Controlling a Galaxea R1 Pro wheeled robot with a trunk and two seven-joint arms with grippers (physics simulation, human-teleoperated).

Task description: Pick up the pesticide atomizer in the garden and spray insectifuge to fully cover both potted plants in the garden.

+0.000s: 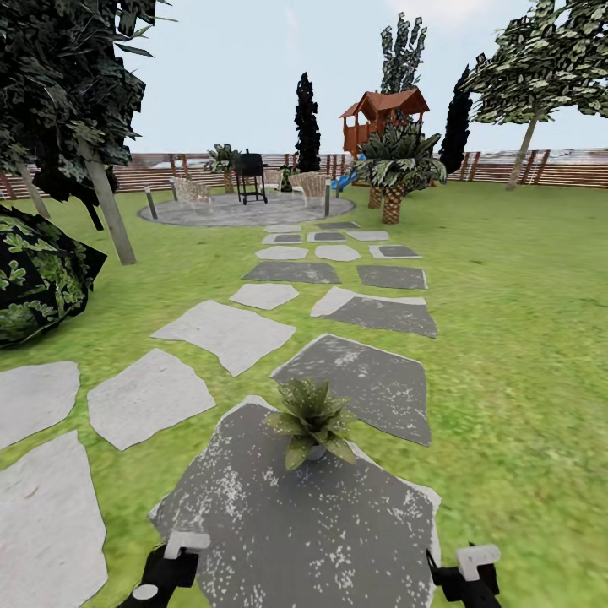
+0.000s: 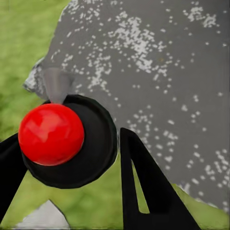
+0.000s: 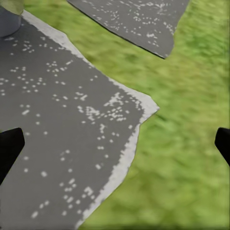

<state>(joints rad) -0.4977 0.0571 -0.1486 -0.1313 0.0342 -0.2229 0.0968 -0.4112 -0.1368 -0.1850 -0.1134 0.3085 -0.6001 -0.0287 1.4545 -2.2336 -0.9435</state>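
Grey stone (image 1: 279, 515) bears one plant (image 1: 312, 420), just ahead of both hands. Right hand (image 3: 115, 143) is spread, empty. Left hand (image 2: 69, 136) straddles a red ball (image 2: 51, 134), grip unclear. Probably the approach step; spraying needs the atomizer aimed at the leaves.

head: high, facing forward-down along the path | wrists: close, facing down | shared: dark stepping stone (image 1: 295, 515) (image 2: 158, 62) (image 3: 52, 120)

Stepping stones (image 1: 228, 333) cross lawn (image 1: 507, 338) toward a slatted fence (image 1: 557, 169).
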